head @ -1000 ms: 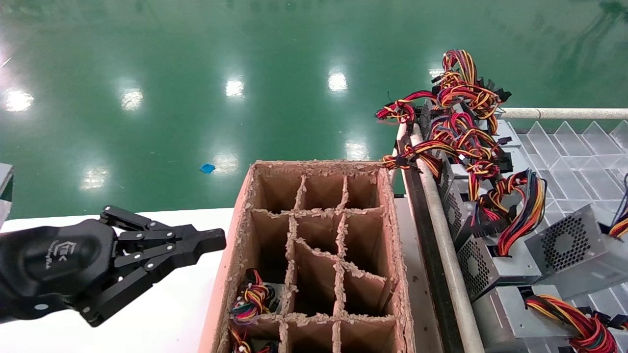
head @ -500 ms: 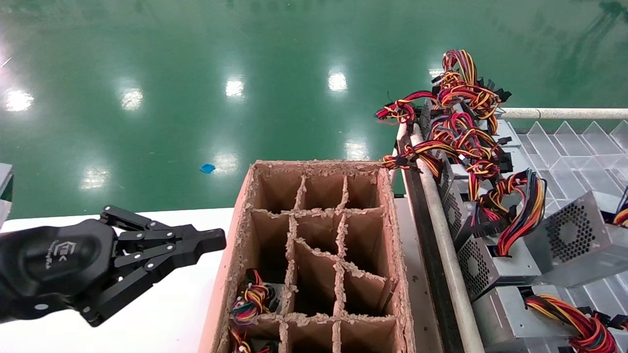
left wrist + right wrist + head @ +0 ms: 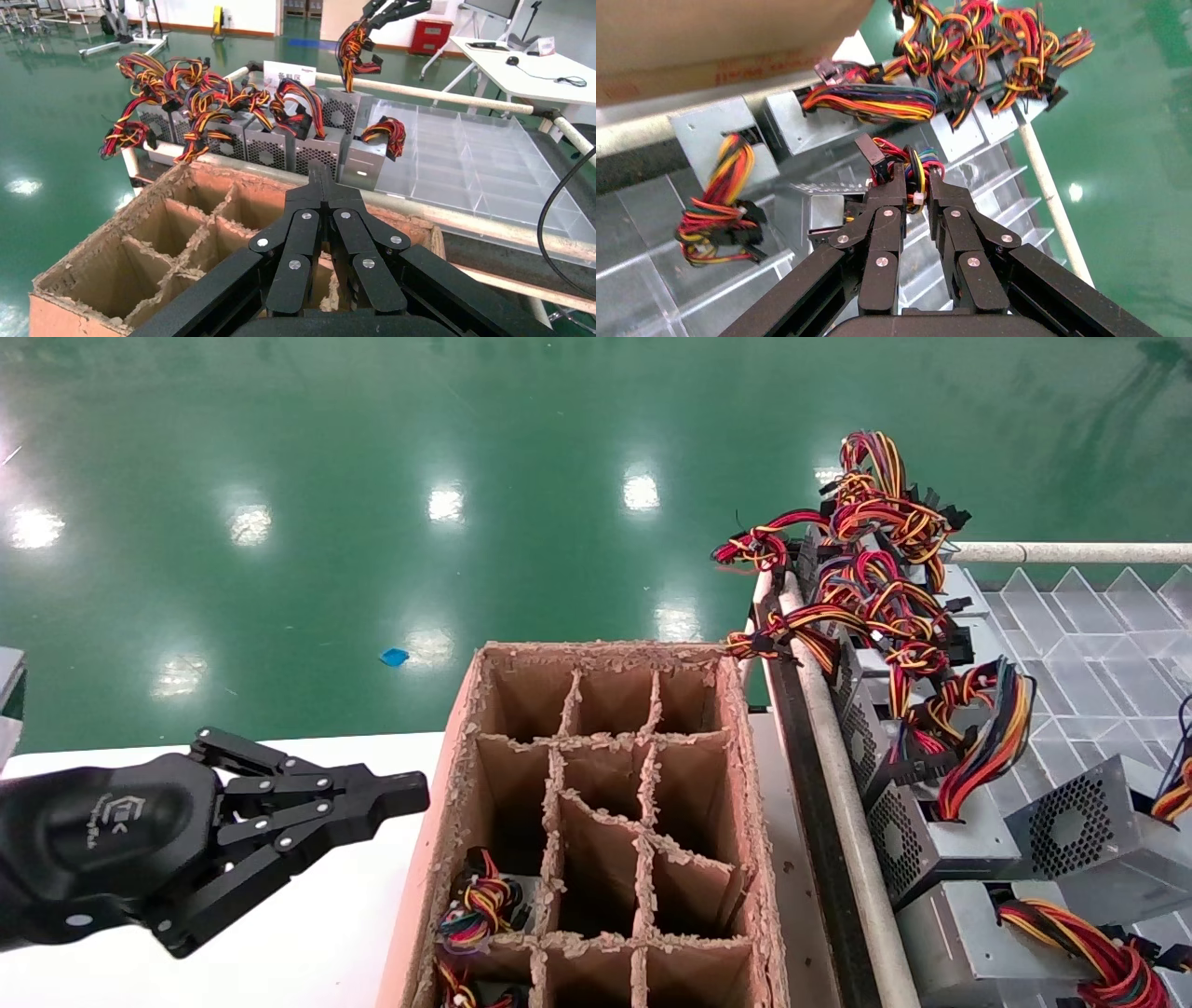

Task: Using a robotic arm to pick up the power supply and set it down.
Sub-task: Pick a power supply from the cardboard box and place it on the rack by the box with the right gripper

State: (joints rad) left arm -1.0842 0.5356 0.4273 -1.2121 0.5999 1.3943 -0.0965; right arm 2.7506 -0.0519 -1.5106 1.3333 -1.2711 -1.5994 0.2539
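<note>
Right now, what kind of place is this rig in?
Probably a factory floor or packing line: glossy green floor, a rack of power supplies with wire bundles, and a cardboard divider box being emptied. The left gripper waits beside the box.

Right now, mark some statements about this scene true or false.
1. The left fingers are closed, empty, beside the cardboard box. True.
2. The right fingers grip the power supply by its metal case. False: they pinch its wire bundle.
3. Every box compartment is empty. False: coloured wires show in the near left compartments.
4. More grey units stand in a row beyond the box. True.
</note>
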